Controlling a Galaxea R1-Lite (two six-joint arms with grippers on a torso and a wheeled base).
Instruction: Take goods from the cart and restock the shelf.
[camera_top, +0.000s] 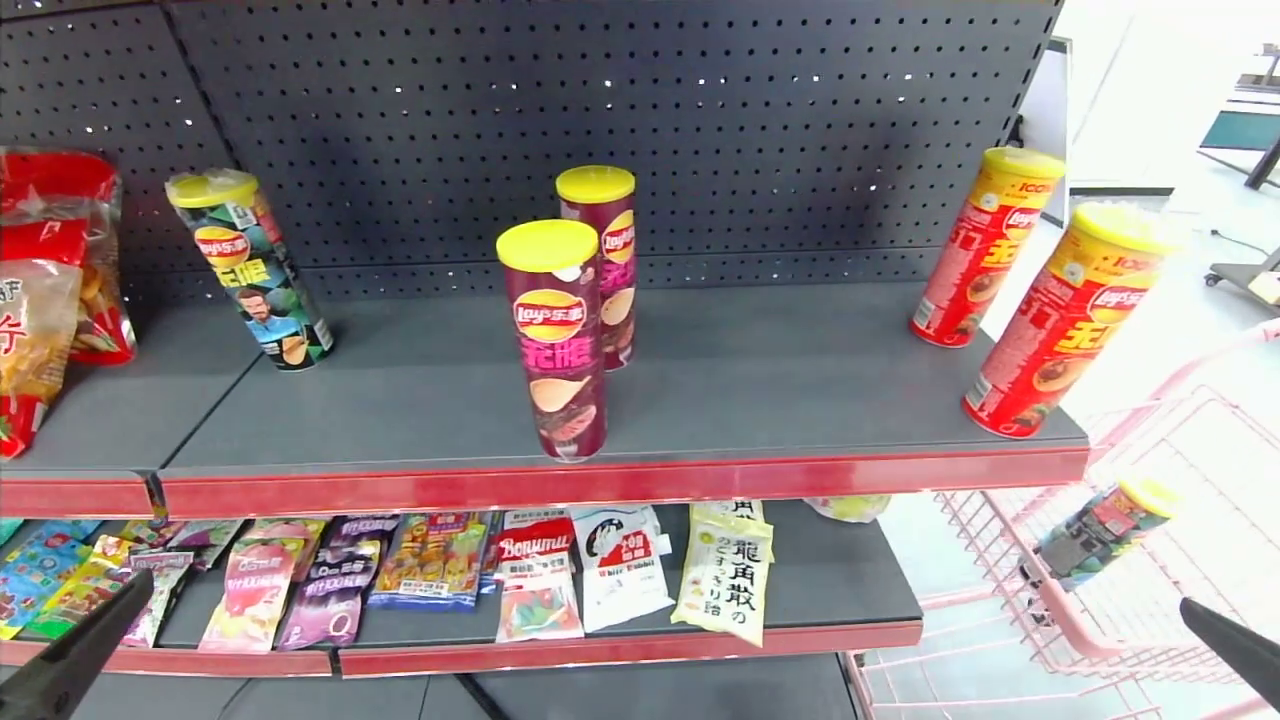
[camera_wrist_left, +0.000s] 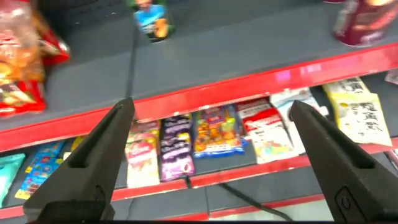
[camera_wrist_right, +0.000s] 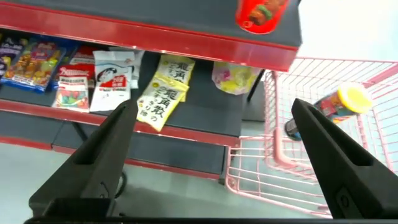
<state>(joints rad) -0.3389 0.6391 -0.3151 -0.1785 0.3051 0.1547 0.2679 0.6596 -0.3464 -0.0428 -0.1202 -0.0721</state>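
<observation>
- Inside the pink cart (camera_top: 1070, 620), against its wall, the chip can (camera_top: 1100, 528) lies tilted. It is likely light, a stiff tube with smooth, slippery sides.
- Take it across the mid-body, not the lid.
- Right gripper (camera_wrist_right: 212, 104) near the cart, left gripper (camera_wrist_left: 211, 106) farther from it. Both are released and empty.

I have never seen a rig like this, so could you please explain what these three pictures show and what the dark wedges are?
This is a two-armed robot restocking a shop shelf. The wide picture comes from a camera on its head; the other two come from cameras on its wrists. The dark wedges are the fingers of the left gripper and the right gripper; both are open and hold nothing. On the upper shelf stand a blue can, two purple cans and two red cans of chips. Snack bags lie on the lower shelf. Another can lies in the pink cart.
</observation>
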